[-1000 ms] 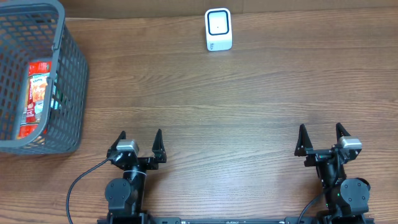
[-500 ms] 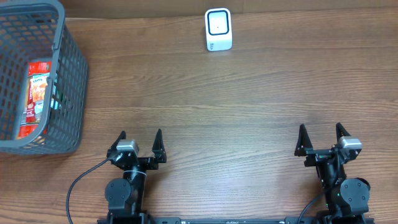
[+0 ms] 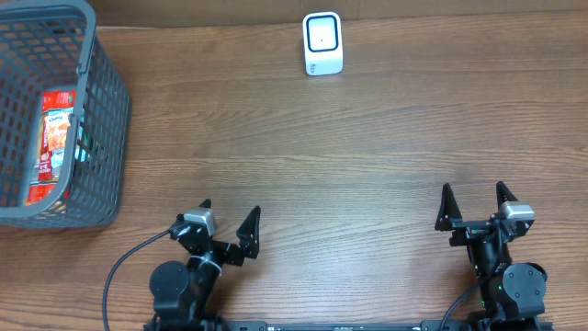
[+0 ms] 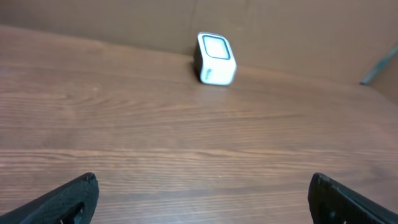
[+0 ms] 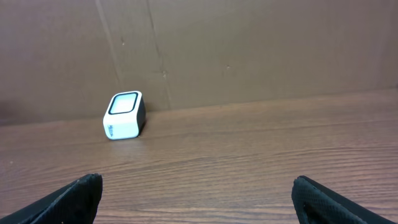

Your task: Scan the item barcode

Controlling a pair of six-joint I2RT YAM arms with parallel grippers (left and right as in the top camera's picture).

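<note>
Overhead: a red snack packet [image 3: 55, 147] is seen inside the grey basket [image 3: 108, 119], well left of the scanner [image 3: 322, 43]; it is judged light, soft and crinkly, best pinched by a flat edge, and no barcode can be made out. Both the left hand [image 3: 230, 208] and right hand [image 3: 474, 188] are spread wide, empty. Wrist views: only the scanner on the bench [image 4: 124, 124] is shown, with the packet cut off.

Brown wood-grain desk [image 3: 367, 147], grain running left to right. Gray plastic mesh basket [image 3: 108, 119] stands upright at the desk's far-left back corner, solid rim, slotted walls, partly cut off by the frame edge. Brown cardboard wall [image 5: 249, 43] along the desk's back edge, with vertical creases visible in the right wrist view.
</note>
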